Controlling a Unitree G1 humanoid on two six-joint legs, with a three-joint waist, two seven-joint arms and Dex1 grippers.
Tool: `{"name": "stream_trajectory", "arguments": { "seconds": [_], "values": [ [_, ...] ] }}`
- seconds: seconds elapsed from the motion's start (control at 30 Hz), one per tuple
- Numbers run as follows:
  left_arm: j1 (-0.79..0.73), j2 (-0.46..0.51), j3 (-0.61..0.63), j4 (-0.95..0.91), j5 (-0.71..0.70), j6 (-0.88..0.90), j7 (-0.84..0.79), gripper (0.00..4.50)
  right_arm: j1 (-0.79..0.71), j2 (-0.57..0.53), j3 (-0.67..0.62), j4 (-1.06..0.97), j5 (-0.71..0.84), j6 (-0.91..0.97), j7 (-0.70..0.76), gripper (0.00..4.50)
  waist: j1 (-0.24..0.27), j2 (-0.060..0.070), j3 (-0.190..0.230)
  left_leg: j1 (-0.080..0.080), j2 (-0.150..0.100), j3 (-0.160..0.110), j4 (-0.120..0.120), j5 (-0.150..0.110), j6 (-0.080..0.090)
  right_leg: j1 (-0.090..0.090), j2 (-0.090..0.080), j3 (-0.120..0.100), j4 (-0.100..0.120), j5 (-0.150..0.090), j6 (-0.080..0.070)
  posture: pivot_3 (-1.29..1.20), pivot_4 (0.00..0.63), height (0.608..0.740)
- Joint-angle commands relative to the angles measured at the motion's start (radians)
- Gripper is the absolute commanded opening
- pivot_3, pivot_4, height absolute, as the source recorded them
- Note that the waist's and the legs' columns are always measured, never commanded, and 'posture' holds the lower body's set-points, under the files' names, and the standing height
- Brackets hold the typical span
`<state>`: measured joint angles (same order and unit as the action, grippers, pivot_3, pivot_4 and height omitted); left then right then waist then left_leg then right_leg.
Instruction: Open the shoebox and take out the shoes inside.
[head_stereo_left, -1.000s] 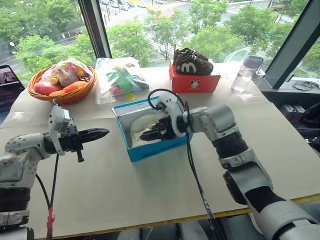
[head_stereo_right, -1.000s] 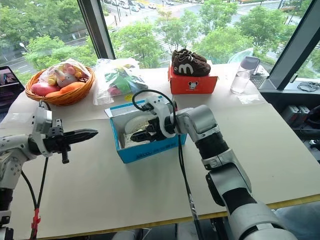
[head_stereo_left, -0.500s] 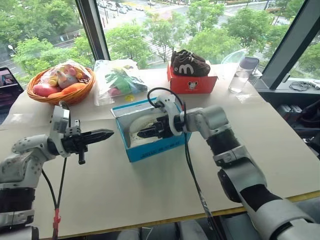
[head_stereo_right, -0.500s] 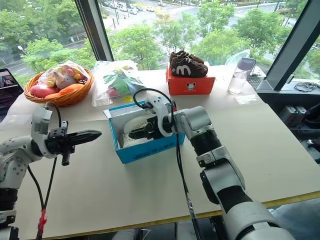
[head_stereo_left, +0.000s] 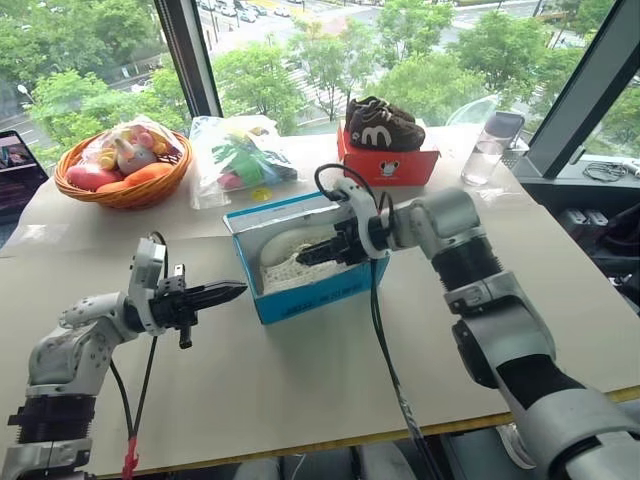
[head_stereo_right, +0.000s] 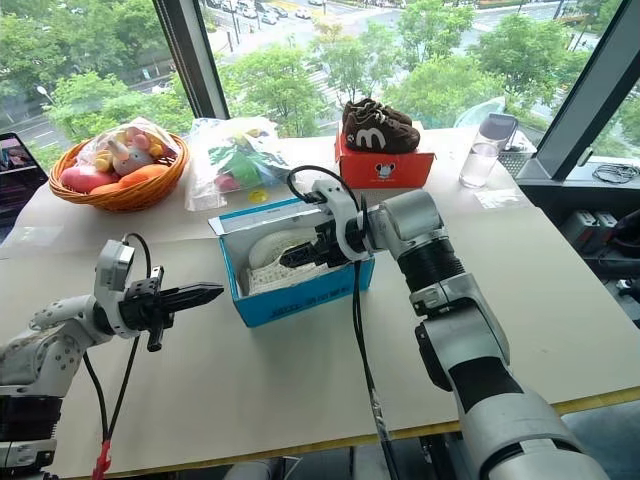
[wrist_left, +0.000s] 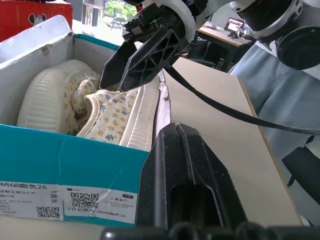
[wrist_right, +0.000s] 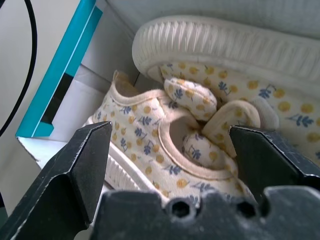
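A blue shoebox (head_stereo_left: 300, 270) is sitting open on a pale table (head_stereo_left: 300, 380), its lid already off, so the cream shoes (wrist_right: 200, 135) inside are lying exposed and ready to be lifted out. One shoe is lying on its side with its ribbed sole facing outward; the other is sitting upright beside it, showing a lining printed with small yellow dots and blue sprigs.

The right gripper (head_stereo_left: 312, 252) is reaching down into the box with its two black fingers spread wide, one on either side of the upright shoe's collar. By the look of it, it is lining up to close on that shoe; it is gripping nothing yet.

The left gripper (head_stereo_left: 225, 294) is hovering just outside the box's near end, fingers pressed together and empty, pointing level at the box wall. It seems to be waiting there to brace the box, though that is a guess.

On the box end nearest the left gripper, a white label (wrist_left: 65, 200) is showing two QR codes and the digits "6868" followed by Chinese characters and "26".

Beyond the right gripper, a red box (head_stereo_left: 388, 165) is carrying dark brown shoes (head_stereo_left: 385, 125), each marked with a white "m".
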<state>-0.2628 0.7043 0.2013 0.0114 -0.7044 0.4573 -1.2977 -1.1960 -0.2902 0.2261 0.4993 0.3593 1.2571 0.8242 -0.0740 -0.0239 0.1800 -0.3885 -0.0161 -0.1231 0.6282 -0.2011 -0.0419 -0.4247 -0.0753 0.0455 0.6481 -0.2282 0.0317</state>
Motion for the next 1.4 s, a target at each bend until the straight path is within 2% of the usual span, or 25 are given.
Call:
{"name": "stream_trajectory", "arguments": {
  "seconds": [0.03,0.27,0.4,0.6,0.7,0.8,0.83,0.87,0.9,1.1,1.4],
  "values": [
    [-0.006,-0.005,-0.006,-0.027,0.013,-0.023,0.008,0.00,-0.012,-0.003,-0.019,-0.031,0.008,0.017,-0.009,4.48,0.002,0.000,0.000,0.000,0.000,0.000,0.000,0.000,0.000,0.000,0.000,0.000,0.000,0.000,0.000,0.00,0.150,0.740],
    [-0.017,-0.003,-0.014,-0.036,0.036,-0.040,0.020,0.00,0.007,0.073,-0.046,0.039,0.023,0.033,-0.028,4.48,0.001,0.000,0.000,0.000,0.000,0.000,0.000,0.000,0.000,0.000,0.000,0.000,0.000,0.000,0.000,0.00,0.150,0.740],
    [-0.031,0.001,-0.015,-0.026,0.042,-0.043,0.026,0.00,-0.021,0.145,-0.126,0.160,0.042,0.025,-0.051,4.48,0.000,0.000,0.000,0.001,0.000,0.000,0.000,0.000,0.000,0.001,0.000,0.000,0.000,0.000,0.000,0.00,0.150,0.740],
    [-0.040,-0.002,-0.021,-0.018,0.057,-0.053,0.039,0.00,-0.056,0.189,-0.211,0.253,0.048,0.021,-0.076,4.48,-0.020,0.000,0.000,0.003,0.001,0.000,0.000,0.000,0.000,0.002,0.001,0.000,0.001,0.000,0.000,0.00,0.150,0.740],
    [-0.053,-0.007,-0.026,0.001,0.075,-0.067,0.047,0.00,-0.071,0.209,-0.252,0.280,0.064,0.037,-0.073,3.76,-0.023,0.000,0.000,0.003,0.001,0.000,0.000,0.000,0.000,0.002,0.001,0.000,0.001,0.000,0.000,0.00,0.150,0.740],
    [-0.060,-0.012,-0.028,0.009,0.086,-0.071,0.049,0.00,-0.062,0.224,-0.252,0.264,0.064,0.052,-0.068,2.74,-0.027,0.000,0.000,0.003,0.001,0.000,0.000,0.000,0.000,0.002,0.001,0.000,0.001,0.000,0.000,0.00,0.150,0.740],
    [-0.063,-0.013,-0.030,0.011,0.090,-0.074,0.050,0.00,-0.056,0.227,-0.248,0.259,0.062,0.050,-0.069,2.74,-0.028,0.000,0.000,0.003,0.001,0.000,0.000,0.000,0.000,0.002,0.001,0.000,0.001,0.000,0.000,0.00,0.150,0.740],
    [-0.065,-0.015,-0.031,0.013,0.093,-0.075,0.052,0.00,-0.052,0.230,-0.248,0.259,0.061,0.048,-0.072,2.07,-0.028,0.000,0.000,0.003,0.001,0.000,0.000,0.000,0.000,0.002,0.001,0.000,0.001,0.000,0.000,0.00,0.150,0.740],
    [-0.067,-0.016,-0.032,0.014,0.096,-0.078,0.053,0.00,-0.048,0.230,-0.246,0.260,0.058,0.042,-0.074,1.99,-0.028,0.000,0.000,0.003,0.001,0.000,0.000,0.000,0.000,0.002,0.001,0.000,0.001,0.000,0.000,0.00,0.150,0.740],
    [-0.074,-0.032,-0.036,0.026,0.125,-0.108,0.063,0.00,-0.025,0.228,-0.229,0.242,0.050,0.031,-0.074,0.01,-0.030,-0.001,-0.001,0.004,0.001,0.000,0.000,0.000,0.000,0.003,0.002,0.000,0.001,-0.001,0.001,0.00,0.150,0.740],
    [-0.076,-0.041,-0.031,0.036,0.138,-0.125,0.077,0.00,0.053,0.224,-0.136,0.135,0.026,0.024,-0.056,0.01,-0.031,-0.001,-0.001,0.005,0.003,0.000,0.000,0.000,0.000,0.003,0.003,0.000,0.001,-0.001,0.002,0.00,0.150,0.740]
  ]
}}
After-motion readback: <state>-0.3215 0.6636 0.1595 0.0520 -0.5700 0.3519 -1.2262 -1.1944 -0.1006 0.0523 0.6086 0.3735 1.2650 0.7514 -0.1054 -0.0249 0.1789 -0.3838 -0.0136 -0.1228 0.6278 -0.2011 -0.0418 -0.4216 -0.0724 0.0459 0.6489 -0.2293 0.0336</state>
